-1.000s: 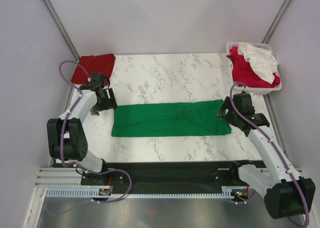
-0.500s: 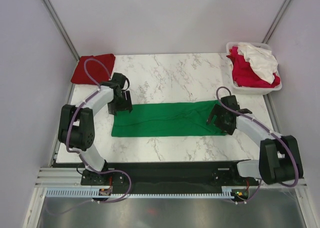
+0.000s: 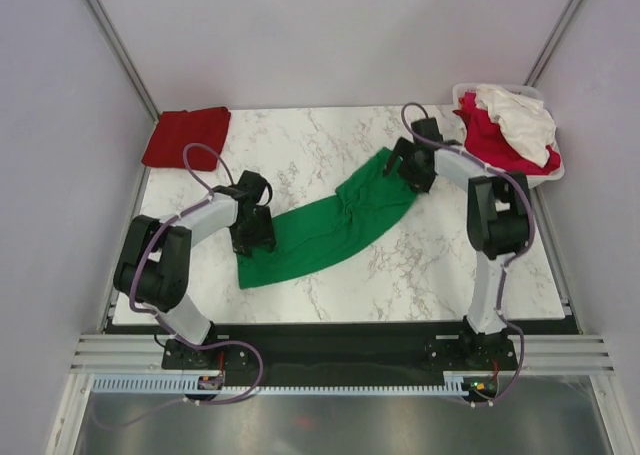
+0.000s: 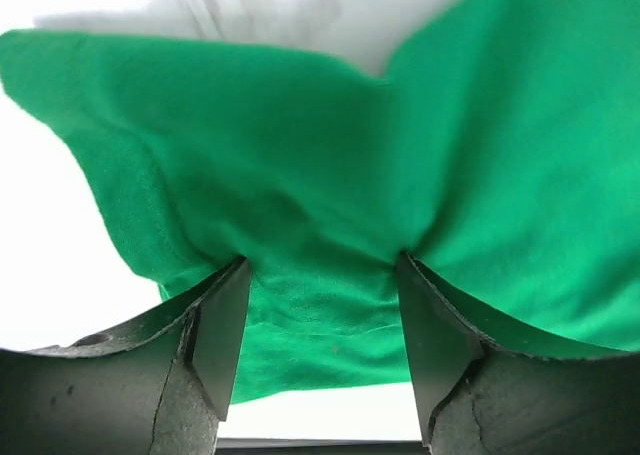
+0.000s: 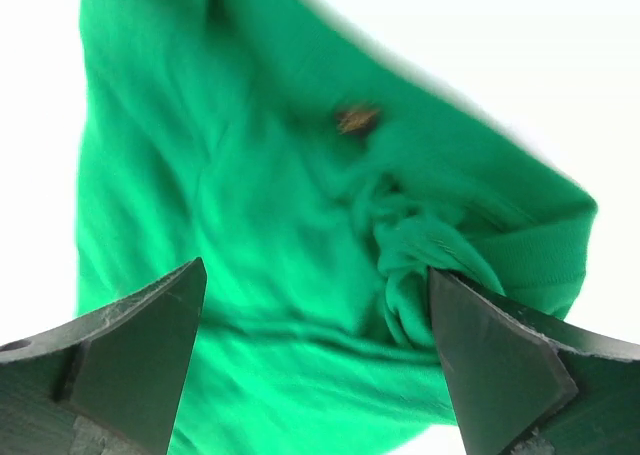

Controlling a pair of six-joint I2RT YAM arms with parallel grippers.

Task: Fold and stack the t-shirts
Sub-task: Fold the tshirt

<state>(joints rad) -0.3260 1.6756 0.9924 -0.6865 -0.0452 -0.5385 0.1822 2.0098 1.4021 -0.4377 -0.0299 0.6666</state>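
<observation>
Green shirt: lies rumpled and slantwise on the table, one end beneath the left gripper, the far end beneath the right gripper. Left jaws partly spread with cloth puckered between, not yet pinched; right jaws spread wide over a bunched fold, holding nothing. Likely best handling: both grippers pinch firmly at the ends, then draw the cloth flat and square before any fold

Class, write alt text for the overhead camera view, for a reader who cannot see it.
A bright green t-shirt lies diagonally across a marble table, the left gripper over its near-left end, the right gripper over its far-right end. A folded dark red shirt sits at the far-left corner; a white basket holding crimson and white shirts sits far right.
</observation>
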